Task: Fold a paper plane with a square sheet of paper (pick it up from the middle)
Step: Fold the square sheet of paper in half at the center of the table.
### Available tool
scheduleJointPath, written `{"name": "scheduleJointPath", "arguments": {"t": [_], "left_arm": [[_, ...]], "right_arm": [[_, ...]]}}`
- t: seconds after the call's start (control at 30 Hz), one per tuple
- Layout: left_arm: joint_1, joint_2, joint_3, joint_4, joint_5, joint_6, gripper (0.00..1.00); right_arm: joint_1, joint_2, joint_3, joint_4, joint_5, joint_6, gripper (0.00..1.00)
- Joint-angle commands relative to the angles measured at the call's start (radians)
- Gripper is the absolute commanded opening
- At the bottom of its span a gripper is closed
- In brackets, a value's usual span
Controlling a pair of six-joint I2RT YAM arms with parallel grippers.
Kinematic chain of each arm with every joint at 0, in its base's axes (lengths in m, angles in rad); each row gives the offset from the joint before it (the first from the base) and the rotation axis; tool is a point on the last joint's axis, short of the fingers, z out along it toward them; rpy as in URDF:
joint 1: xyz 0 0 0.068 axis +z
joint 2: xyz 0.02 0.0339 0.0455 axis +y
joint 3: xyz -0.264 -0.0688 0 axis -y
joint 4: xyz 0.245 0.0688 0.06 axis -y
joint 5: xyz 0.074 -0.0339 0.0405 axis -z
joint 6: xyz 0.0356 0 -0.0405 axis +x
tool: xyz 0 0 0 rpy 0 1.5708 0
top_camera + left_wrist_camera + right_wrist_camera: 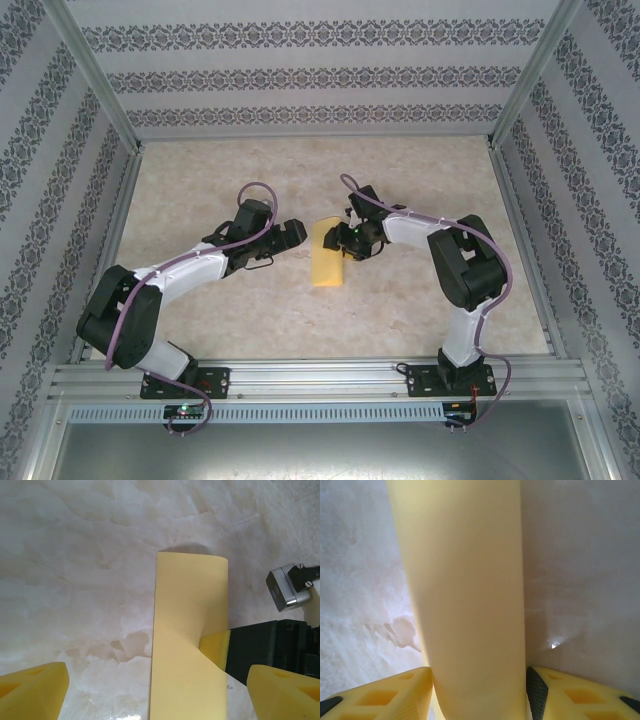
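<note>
The square sheet of paper (pixel 327 258) lies folded over on itself as a yellow-orange strip in the middle of the table. My right gripper (pixel 347 240) reaches in from the right at the strip's upper right edge. In the right wrist view the bulging paper (pixel 470 580) fills the gap of the right gripper (pixel 479 680) and touches both pads. From the left wrist view, one yellow finger (pixel 216 647) of the right gripper is in plain view over the top of the paper (pixel 187 605). My left gripper (pixel 293 233) hovers just left of the strip, and its jaws (pixel 157 690) stand wide open and hold nothing.
The marble-patterned table top (pixel 200 170) is bounded by aluminium rails and patterned walls on three sides. Both arm bases sit on the near rail (pixel 320 375). The right wrist's camera housing (pixel 287 587) shows at the right of the left wrist view.
</note>
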Motion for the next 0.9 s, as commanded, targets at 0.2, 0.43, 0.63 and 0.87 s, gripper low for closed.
{"name": "scheduleJointPath", "arguments": {"t": [0.2,0.43,0.63,0.87], "left_arm": [[-0.005,-0.023,-0.016,0.015,-0.007,0.018,0.93],[-0.005,-0.013,-0.014,0.023,0.017,0.015,0.92],[-0.005,-0.008,-0.012,0.026,0.020,0.011,0.92],[-0.005,-0.011,-0.012,0.022,0.017,0.014,0.92]], "right_arm": [[0.006,-0.028,0.052,-0.155,0.112,-0.044,0.61],[0.014,0.014,0.067,-0.175,0.126,-0.035,0.60],[0.018,0.033,0.066,-0.168,0.117,-0.026,0.63],[0.027,0.050,0.090,-0.196,0.132,-0.031,0.68]]}}
